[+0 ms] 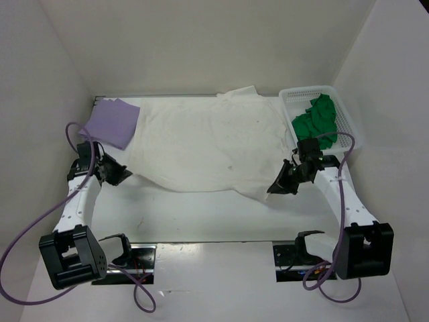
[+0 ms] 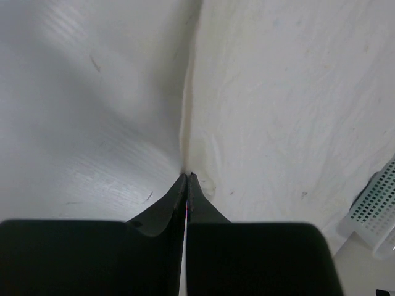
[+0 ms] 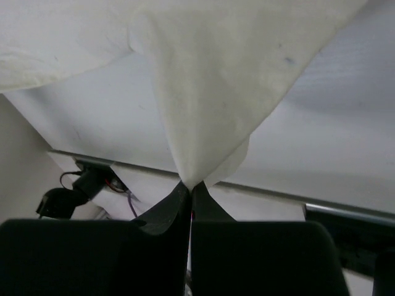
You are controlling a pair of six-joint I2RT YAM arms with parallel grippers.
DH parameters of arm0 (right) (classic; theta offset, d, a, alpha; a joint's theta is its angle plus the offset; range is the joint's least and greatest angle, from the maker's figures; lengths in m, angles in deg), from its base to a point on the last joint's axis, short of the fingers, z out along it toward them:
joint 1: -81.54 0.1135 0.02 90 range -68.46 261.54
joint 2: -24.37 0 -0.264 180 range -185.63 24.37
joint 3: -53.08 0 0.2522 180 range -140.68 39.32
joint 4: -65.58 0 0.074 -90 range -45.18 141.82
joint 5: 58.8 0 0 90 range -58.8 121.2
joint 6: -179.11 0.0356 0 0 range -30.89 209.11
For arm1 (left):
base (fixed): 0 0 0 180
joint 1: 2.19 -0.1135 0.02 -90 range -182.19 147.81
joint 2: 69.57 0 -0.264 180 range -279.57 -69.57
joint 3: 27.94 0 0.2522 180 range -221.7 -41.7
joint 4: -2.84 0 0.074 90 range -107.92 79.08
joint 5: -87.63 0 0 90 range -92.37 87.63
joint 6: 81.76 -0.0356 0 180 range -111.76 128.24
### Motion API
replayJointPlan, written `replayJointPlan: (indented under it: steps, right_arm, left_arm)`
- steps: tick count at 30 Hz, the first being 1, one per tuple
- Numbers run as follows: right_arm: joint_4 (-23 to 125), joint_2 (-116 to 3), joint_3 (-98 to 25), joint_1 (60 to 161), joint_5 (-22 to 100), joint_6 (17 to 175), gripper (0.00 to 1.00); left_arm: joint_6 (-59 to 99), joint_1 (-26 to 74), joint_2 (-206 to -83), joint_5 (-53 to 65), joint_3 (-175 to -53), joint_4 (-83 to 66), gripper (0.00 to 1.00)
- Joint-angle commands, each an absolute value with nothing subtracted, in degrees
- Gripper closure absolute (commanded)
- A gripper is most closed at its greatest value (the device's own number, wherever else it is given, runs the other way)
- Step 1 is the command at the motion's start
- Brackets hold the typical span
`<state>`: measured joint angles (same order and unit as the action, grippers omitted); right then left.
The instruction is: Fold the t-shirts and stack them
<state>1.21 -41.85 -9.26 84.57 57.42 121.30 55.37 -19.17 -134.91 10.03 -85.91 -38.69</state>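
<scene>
The cream t-shirt (image 1: 201, 144) lay spread across the desk (image 1: 201, 215). The left hand (image 1: 124, 176) pinched its near-left edge and the right hand (image 1: 278, 188) its raised near-right corner. The lavender t-shirt (image 1: 110, 123) sat folded back-left, and the green t-shirt (image 1: 316, 121) lay crumpled in the basket (image 1: 291, 95).

The left arm (image 1: 80, 201) reaches forward from its base, and its wrist turns inward so that the left gripper (image 1: 120, 175) points toward the other hand. Its jaws are pressed together, and the tips pinch the edge of the cream t-shirt (image 1: 201, 147) directly ahead of them. The right arm (image 1: 343, 196) also reaches forward, its wrist angled inward and down. The right gripper (image 1: 279, 187) is fully closed on a corner of the same t-shirt, which rises in a taut peak just beyond its fingertips (image 3: 180, 192).
</scene>
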Motion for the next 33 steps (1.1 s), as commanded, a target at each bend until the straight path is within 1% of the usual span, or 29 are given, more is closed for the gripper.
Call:
replayJointPlan:
  steps: [1,3,6,9,11,16,18,20,23,29,33]
  right_arm:
    - [-6.5,-37.6,-9.5,88.3,54.4,123.1,1.00]
    - [-8.9,-35.7,-12.2,88.3,53.1,123.8,1.00]
    - [-7.9,-38.5,-15.9,88.3,49.8,123.8,1.00]
    - [-0.9,-44.4,-20.2,86.4,48.5,123.8,1.00]
    - [4.7,-49.7,-22.7,83.7,50.2,123.3,1.00]
    - [12.7,-59.9,-30.2,82.9,48.8,122.8,1.00]
    - [14.5,-65.1,-33.9,82.3,48.8,122.8,1.00]
    - [15.1,-69.8,-37.7,82.3,48.8,122.2,1.00]
    - [16.0,-72.8,-42.8,81.7,47.5,122.2,1.00]
    - [16.0,-83.5,-53.1,81.7,46.9,121.7,1.00]
    - [15.5,-88.5,-58.5,81.7,46.4,121.7,1.00]
  left_arm:
    - [53.4,-19.4,-133.4,8.7,-85.1,-45.1,1.00]
    - [52.7,-19.4,-134.7,8.7,-88.2,-46.7,1.00]
    - [51.9,-19.4,-137.3,9.3,-93.8,-46.4,1.00]
    - [51.9,-19.4,-140.3,9.3,-96.4,-41.7,1.00]
    - [52.6,-19.4,-143.5,9.3,-97.0,-38.5,1.00]
    - [53.2,-19.4,-150.3,9.3,-97.5,-33.2,1.00]
    - [53.2,-19.4,-152.6,9.3,-99.6,-32.5,1.00]
    - [53.7,-19.4,-155.3,9.8,-100.3,-31.2,1.00]
    - [54.2,-19.4,-157.8,9.8,-102.9,-30.0,1.00]
    - [54.7,-19.4,-163.3,9.3,-106.4,-28.8,1.00]
    - [54.7,-19.4,-167.0,8.7,-108.5,-27.5,1.00]
